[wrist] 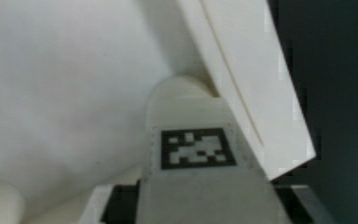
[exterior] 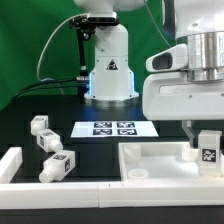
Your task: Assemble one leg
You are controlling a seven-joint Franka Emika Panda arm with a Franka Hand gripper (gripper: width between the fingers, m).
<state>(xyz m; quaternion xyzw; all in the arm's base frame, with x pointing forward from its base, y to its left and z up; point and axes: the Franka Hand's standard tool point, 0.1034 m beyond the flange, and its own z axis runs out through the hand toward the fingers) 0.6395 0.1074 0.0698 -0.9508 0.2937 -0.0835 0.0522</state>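
My gripper [exterior: 204, 138] is shut on one leg [exterior: 208, 151], a chunky white peg with a black-and-white tag. It holds the leg upright at a corner of the large white tray-like panel [exterior: 150, 165], on the exterior view's right. In the wrist view the leg [wrist: 201, 125] sits between my dark fingers [wrist: 130, 203], its tip against the panel's inner corner by the raised rim [wrist: 247, 80]. I cannot tell whether the tip is seated. Three more legs [exterior: 48, 142] lie on the black table on the exterior view's left.
The marker board [exterior: 114, 128] lies at the table's middle, in front of the robot base [exterior: 108, 75]. A white rail [exterior: 12, 162] borders the front and left of the table. Cables run behind on the left.
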